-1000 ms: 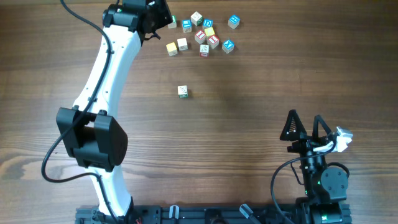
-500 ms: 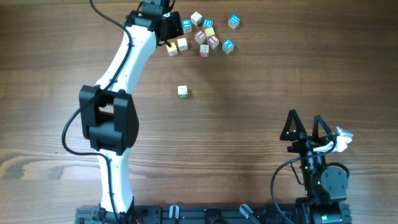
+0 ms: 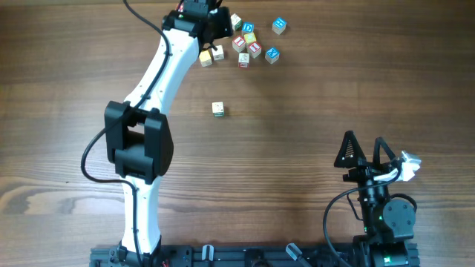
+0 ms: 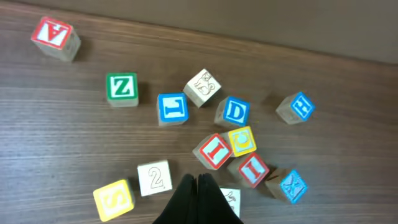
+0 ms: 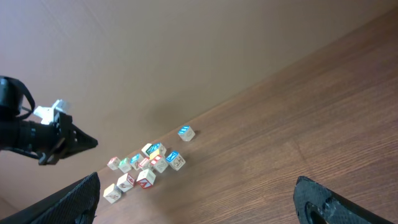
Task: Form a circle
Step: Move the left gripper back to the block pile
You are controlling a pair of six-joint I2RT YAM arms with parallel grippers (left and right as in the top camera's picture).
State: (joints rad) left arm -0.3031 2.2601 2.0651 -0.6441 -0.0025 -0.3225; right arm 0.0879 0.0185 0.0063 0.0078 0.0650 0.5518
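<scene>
- The left claw (image 4: 199,184) was pinched shut with nothing between its tips, at the bottom middle of the left wrist view.
- Its tips showed between a cream "2" cube (image 4: 154,178) on the left and a whitish cube (image 4: 231,198) on the right, which was cut by the lower edge.
- The letter cubes (image 4: 214,151) lay right of centre as a loose clump rather than a clean ring: a blue "D" (image 4: 235,112), a yellow "C" (image 4: 241,140), a second red "I" (image 4: 253,169) and a blue "X" (image 4: 291,185) at the lower right.
- From overhead, that clump sat at the top middle of the worktop (image 3: 334,74), with the left arm (image 3: 148,96) stretched up beside it.
- A lone cube (image 3: 217,109) lay well apart, below the clump.
- The right claw (image 3: 364,139) stood wide and empty at the lower right, far from every cube.
</scene>
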